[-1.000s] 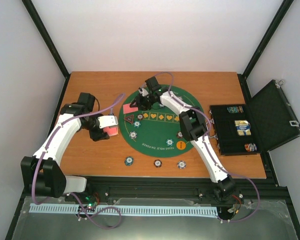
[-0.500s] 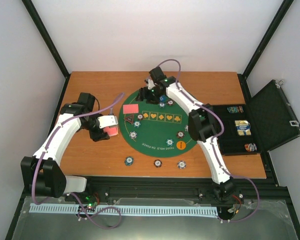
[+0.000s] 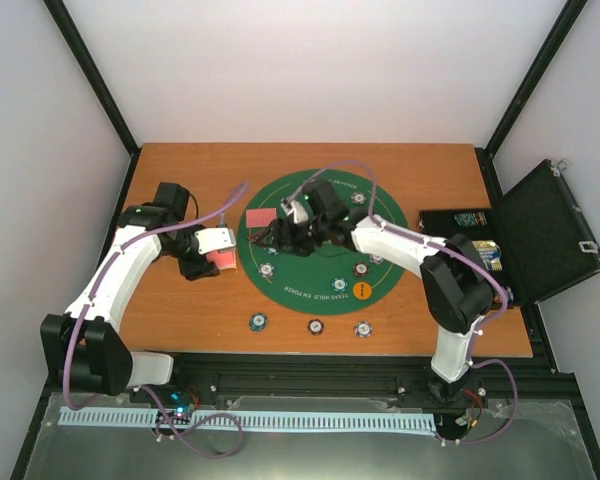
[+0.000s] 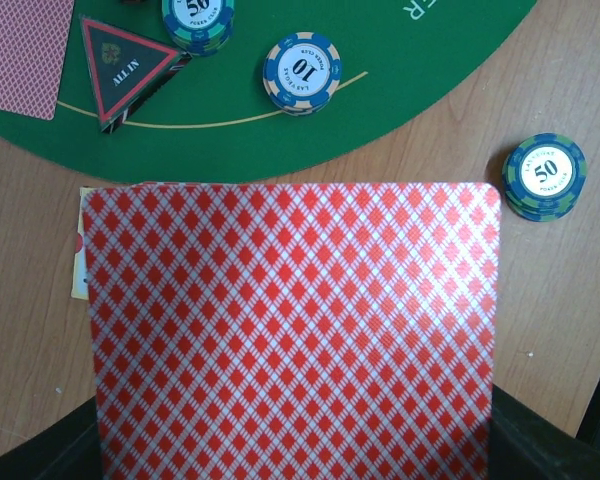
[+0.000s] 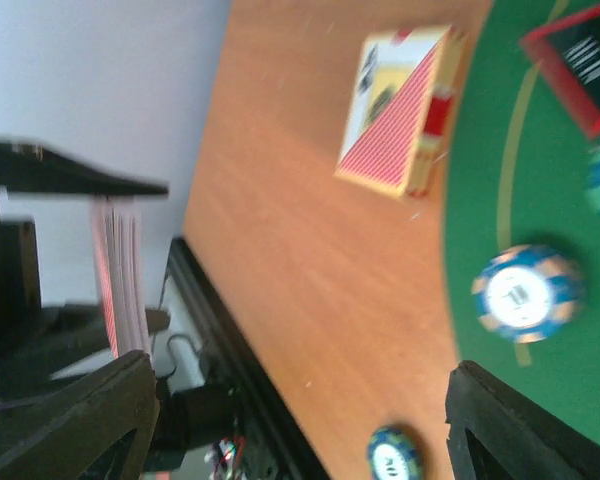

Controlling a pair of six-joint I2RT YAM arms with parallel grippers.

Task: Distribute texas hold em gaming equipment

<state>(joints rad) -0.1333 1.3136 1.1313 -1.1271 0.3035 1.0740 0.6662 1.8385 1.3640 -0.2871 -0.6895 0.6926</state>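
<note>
Warm wooden bench (image 3: 430,185) boxed in by white walls and black frame posts, with a round green mat (image 3: 300,278) at its centre. At the mat's 9 o'clock, left claw (image 3: 212,263) pinching a stack of red-backed cards (image 4: 290,330). Over the mat's left part, right claw (image 3: 277,238) spread wide. On bare wood at 6 o'clock, 3 chips (image 3: 313,325). At 3 o'clock, black case (image 3: 545,230) lying open.

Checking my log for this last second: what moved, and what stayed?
The right gripper pulled back from the far side of the green mat to its left-centre, open. The left gripper stayed shut on the red-backed cards; chips and the card on the mat unmoved.
</note>
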